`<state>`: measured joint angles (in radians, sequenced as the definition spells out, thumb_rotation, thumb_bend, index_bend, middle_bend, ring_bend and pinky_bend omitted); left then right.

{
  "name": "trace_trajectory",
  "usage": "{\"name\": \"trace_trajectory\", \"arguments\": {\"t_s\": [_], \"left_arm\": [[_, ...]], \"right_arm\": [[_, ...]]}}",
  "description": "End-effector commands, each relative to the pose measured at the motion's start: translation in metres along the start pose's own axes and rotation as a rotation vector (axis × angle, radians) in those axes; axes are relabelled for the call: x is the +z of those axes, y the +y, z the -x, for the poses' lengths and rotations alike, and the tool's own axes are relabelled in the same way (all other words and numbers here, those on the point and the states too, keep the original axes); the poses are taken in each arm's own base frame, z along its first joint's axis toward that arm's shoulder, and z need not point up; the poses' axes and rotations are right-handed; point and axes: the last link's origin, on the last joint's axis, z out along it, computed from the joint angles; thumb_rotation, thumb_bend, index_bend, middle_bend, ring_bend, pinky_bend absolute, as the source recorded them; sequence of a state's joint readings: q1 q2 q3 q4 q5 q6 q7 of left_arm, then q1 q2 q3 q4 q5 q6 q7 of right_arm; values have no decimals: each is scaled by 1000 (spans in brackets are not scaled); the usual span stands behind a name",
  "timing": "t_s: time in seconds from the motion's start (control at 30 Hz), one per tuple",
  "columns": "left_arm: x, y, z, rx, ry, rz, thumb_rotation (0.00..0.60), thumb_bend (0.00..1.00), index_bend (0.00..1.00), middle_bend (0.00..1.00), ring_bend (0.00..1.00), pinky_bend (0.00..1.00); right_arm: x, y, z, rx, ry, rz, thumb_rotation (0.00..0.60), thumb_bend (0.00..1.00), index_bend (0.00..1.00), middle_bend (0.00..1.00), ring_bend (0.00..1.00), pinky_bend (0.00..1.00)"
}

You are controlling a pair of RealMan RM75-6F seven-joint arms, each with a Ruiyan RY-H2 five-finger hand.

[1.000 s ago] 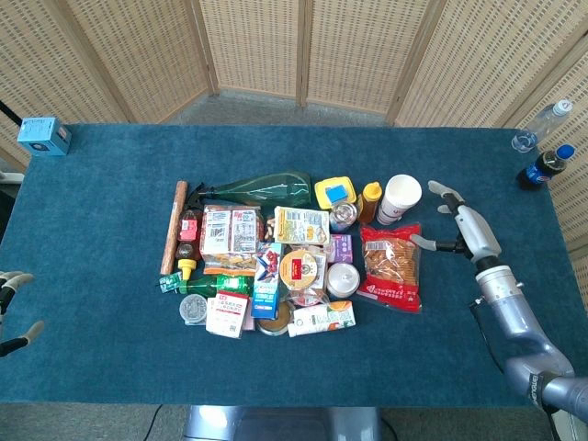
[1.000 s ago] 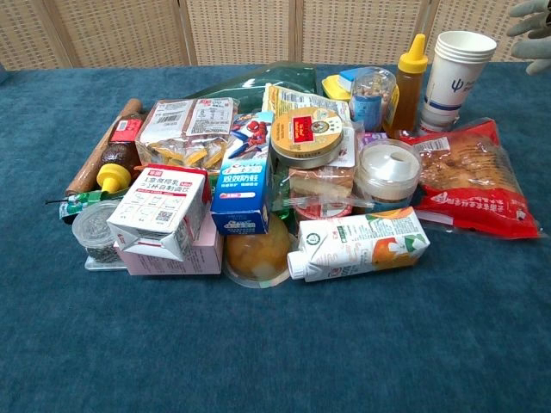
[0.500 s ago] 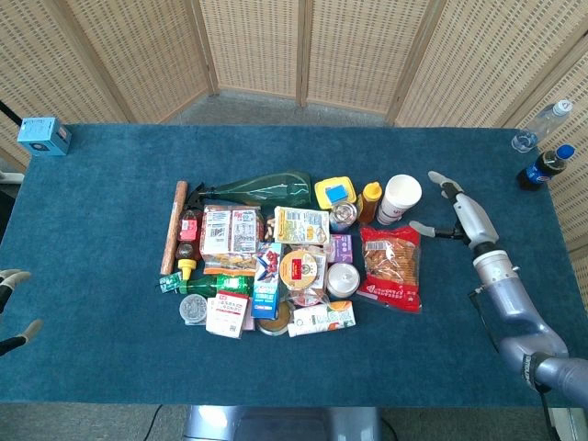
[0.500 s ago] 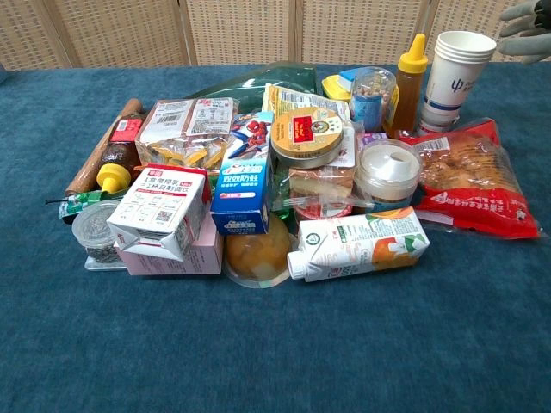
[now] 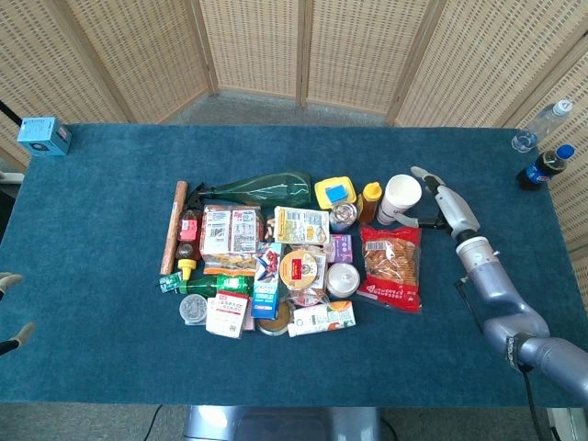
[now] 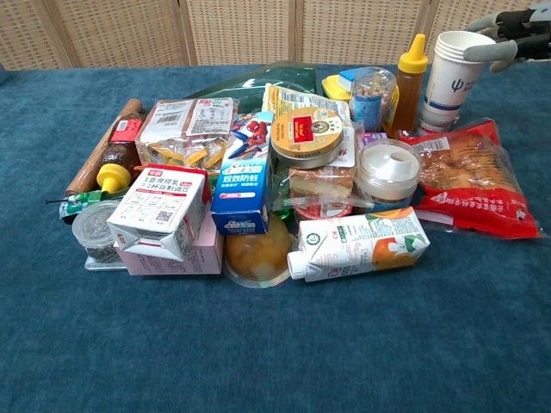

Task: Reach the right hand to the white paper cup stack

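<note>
**Even, bright light in both views**

Soft overhead light falls evenly on the blue table (image 5: 101, 239); shadows are faint (short ones hug the packages). Both views are sharp, with small glare on plastic wrappers and slight bending near the head view's edges.

Screened lab table (image 5: 110, 165) of groceries (image 5: 276, 257)

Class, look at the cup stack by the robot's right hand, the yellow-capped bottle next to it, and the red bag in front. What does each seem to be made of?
White paper cup stack: matte paper, apparently; layered rolled rims, printed logo.
Squeeze bottle: probably clear plastic; amber contents show through, yellow nozzle cap.
Red snack bag: glossy plastic film; crinkled, clear window.
Right hand: grey, smooth, probably plastic.
</note>
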<state>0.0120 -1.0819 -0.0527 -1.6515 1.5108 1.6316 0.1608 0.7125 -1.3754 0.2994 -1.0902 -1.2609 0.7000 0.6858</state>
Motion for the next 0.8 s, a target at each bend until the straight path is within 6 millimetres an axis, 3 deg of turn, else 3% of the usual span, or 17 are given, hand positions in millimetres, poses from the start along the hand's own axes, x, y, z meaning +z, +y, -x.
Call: {"name": "trace_trajectory", "arguments": {"t_s": [0.03,0.13,0.2,0.27,0.33,0.4,0.47,0.53,0.63,0.8], "left_arm": [[-1,-1,-1,1,2,-3,600,0,274,306,246,0],[-2,-3,-1,1,6,-11,600,0,275,306,246,0],[-4,-5,-2,0,7,-17,600,0,274,306,245,0],[-5,-6,-1,-1,6,-22,600,0,274,306,245,0],[-6,-7,-1,-3,6,-28,600,0,274,305,245,0],[-7,-8,-1,-5,7,-34,600,0,273,305,244,0],[-7,-9,-1,-5,8,-36,600,0,273,301,233,0],[-8,-10,-1,-4,7,-38,600,0,273,295,223,0],[-7,-11,-1,-3,6,-39,600,0,272,290,220,0],[-4,-9,2,-4,-1,-29,600,0,271,287,217,0]], "right_arm": [[5,-2,3,-2,-10,7,361,16,0,0,0,168],[12,-4,5,9,-19,18,362,17,0,0,0,184],[16,-6,7,37,-17,26,365,16,0,29,35,246],[20,-6,8,49,-11,35,383,16,0,204,203,389],[22,-6,9,83,7,39,432,15,64,404,437,559],[23,-4,11,110,29,43,526,15,261,599,681,736],[22,1,10,108,48,52,580,21,415,715,828,839],[20,6,9,131,78,59,600,30,500,780,933,901],[12,14,4,169,122,62,600,32,545,814,984,929],[-10,26,-12,200,195,50,600,34,558,821,990,930]]}}
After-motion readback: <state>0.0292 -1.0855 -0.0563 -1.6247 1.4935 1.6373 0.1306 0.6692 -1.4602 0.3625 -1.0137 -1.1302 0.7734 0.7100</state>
